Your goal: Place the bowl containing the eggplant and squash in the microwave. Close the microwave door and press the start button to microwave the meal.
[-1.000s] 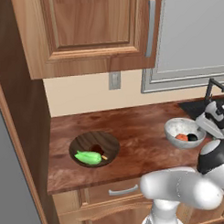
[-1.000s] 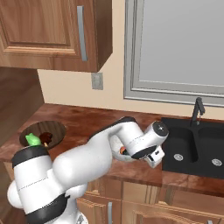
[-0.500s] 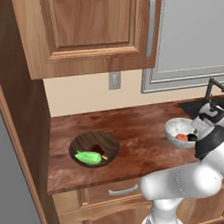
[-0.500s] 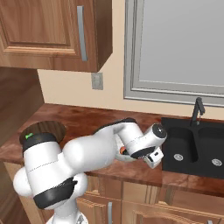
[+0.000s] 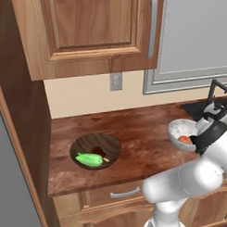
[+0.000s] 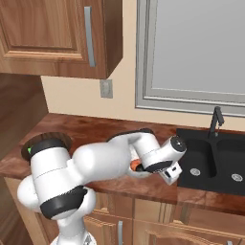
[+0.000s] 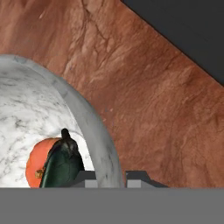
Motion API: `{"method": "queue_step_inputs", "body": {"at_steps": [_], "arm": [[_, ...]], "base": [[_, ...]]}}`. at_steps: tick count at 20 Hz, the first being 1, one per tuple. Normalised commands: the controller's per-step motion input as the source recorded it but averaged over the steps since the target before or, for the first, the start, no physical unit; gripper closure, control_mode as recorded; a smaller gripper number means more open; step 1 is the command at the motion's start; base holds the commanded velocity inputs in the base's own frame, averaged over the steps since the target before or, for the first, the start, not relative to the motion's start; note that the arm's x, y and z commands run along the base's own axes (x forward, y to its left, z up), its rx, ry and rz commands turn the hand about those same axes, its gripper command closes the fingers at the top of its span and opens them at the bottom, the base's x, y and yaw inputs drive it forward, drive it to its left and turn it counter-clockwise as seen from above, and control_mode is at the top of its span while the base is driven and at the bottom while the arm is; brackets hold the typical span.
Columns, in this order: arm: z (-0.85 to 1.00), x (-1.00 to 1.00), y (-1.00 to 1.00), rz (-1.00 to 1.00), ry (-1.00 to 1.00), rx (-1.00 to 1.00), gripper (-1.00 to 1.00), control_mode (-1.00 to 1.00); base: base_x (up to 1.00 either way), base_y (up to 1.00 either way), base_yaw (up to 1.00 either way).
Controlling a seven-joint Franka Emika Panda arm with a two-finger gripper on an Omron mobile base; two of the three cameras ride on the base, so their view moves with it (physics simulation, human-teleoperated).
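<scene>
At the right edge of the left base view the bowl (image 5: 183,131) sits on the reddish-brown worktop (image 5: 134,133), with the squash (image 5: 184,140) showing as an orange-red patch inside it and the arm's dark wrist bent over its right side. In the hand view the bowl's (image 7: 94,127) thick grey rim curves from upper left down to the bottom centre, and the claw (image 7: 109,177) sits at the bottom of the frame with one fingertip on each side of that rim; how tightly it grips, I cannot tell. Inside the bowl, at lower left, the squash (image 7: 37,164) lies touching the eggplant (image 7: 61,164), which leans across its right side. The black sink (image 7: 188,30) fills the upper right corner. In the right base view the hand hangs low in the middle of the frame, hiding most of the bowl, just left of the sink (image 6: 215,162). A dark wooden bowl (image 5: 96,150) with a green vegetable (image 5: 89,159) stands well apart at the lower left of the left base view
</scene>
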Motion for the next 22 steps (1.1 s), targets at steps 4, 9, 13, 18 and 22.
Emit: {"method": "queue_step_inputs", "body": {"at_steps": [4,9,13,18,22], "arm": [[0.2,-0.02,0.0,0.01,0.0,0.0,1.0,-1.0],[0.59,-0.09,0.13,0.04,0.0,0.0,1.0,-1.0],[0.73,-0.23,0.16,0.04,0.0,0.0,1.0,-1.0],[0.61,-0.4,0.4,0.07,0.0,0.0,1.0,-1.0],[0.34,-0.64,0.58,0.12,0.0,0.0,1.0,-1.0]], "base": [[0.0,0.0,0.0],[0.0,0.0,0.0],[0.0,0.0,0.0],[0.0,0.0,0.0],[0.0,0.0,0.0]]}}
